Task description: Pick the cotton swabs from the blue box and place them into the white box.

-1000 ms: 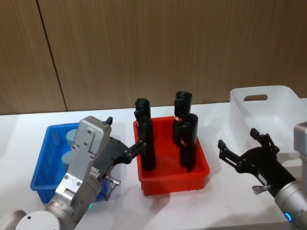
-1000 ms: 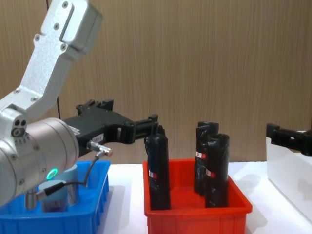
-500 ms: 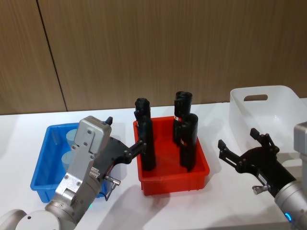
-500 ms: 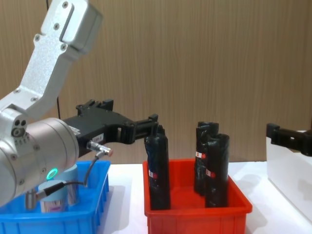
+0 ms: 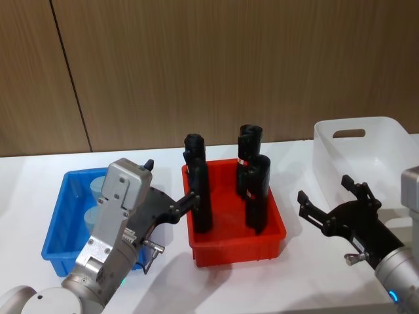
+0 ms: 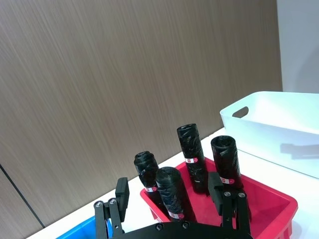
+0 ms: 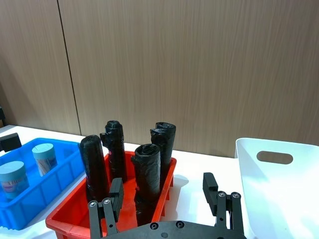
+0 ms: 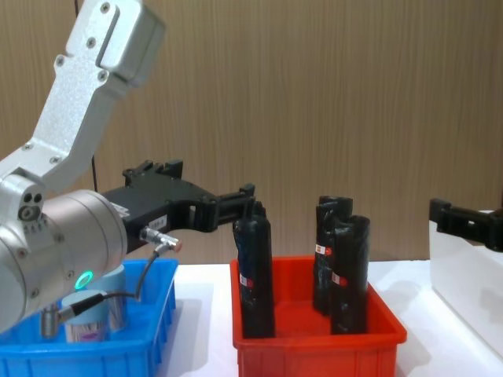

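Pre-grasp stage, apparently.
Spread and empty: left gripper [image 5: 170,182], right gripper [image 5: 323,192]; left must next descend onto cotton swabs [image 5: 92,216] in blue box [image 5: 55,226].

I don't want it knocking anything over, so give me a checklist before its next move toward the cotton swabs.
1. Left gripper open: ok.
2. Left gripper above the cotton swabs: not ok, it faces the black rolls.
3. Two cotton swabs upright in the blue box: ok.
4. White box has room: ok.
5. Right gripper, open, between red bin and white box, likely in the carry path: not ok.
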{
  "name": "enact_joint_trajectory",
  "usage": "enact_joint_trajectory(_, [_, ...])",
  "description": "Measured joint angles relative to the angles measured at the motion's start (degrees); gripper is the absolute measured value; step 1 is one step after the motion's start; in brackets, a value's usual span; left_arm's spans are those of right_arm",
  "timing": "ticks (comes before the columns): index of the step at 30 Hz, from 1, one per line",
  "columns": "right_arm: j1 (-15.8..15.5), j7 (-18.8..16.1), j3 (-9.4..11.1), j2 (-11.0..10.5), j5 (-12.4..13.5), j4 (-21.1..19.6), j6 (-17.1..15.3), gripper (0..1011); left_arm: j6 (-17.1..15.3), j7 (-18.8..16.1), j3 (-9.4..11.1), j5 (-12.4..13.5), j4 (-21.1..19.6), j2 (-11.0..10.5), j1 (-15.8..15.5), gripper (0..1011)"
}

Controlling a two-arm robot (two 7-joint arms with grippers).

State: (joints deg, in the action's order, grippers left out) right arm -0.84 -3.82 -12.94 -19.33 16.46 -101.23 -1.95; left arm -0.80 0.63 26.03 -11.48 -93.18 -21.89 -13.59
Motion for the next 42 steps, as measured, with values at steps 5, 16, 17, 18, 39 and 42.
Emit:
enact_joint_trajectory(5, [0.0,0.0,0.0,0.0,0.0,0.0,0.0,1001,0.0,0.02,0.0,0.0,0.0,0.02,-0.01,1003])
enact_joint_trajectory(16, [0.0,0.0,0.0,0.0,0.0,0.0,0.0,1002,-0.43,0.05,-0.3,-1.05,1.25,0.83,-0.73,1003])
enact_joint_trajectory(17, [0.0,0.0,0.0,0.0,0.0,0.0,0.0,1002,-0.65,-0.21,-0.41,-1.45,1.59,1.02,-0.86,1003])
enact_joint_trajectory(18, [0.0,0.0,0.0,0.0,0.0,0.0,0.0,1002,-0.75,-0.37,-0.45,-1.63,1.67,1.07,-0.89,1003])
enact_joint_trajectory(39, [0.0,0.0,0.0,0.0,0.0,0.0,0.0,1001,-5.09,-8.38,-3.06,-8.54,4.54,1.75,-0.95,1003])
enact_joint_trajectory(42, [0.0,0.0,0.0,0.0,0.0,0.0,0.01,1001,-5.85,-9.46,-3.5,-9.45,4.9,1.75,-0.95,1003])
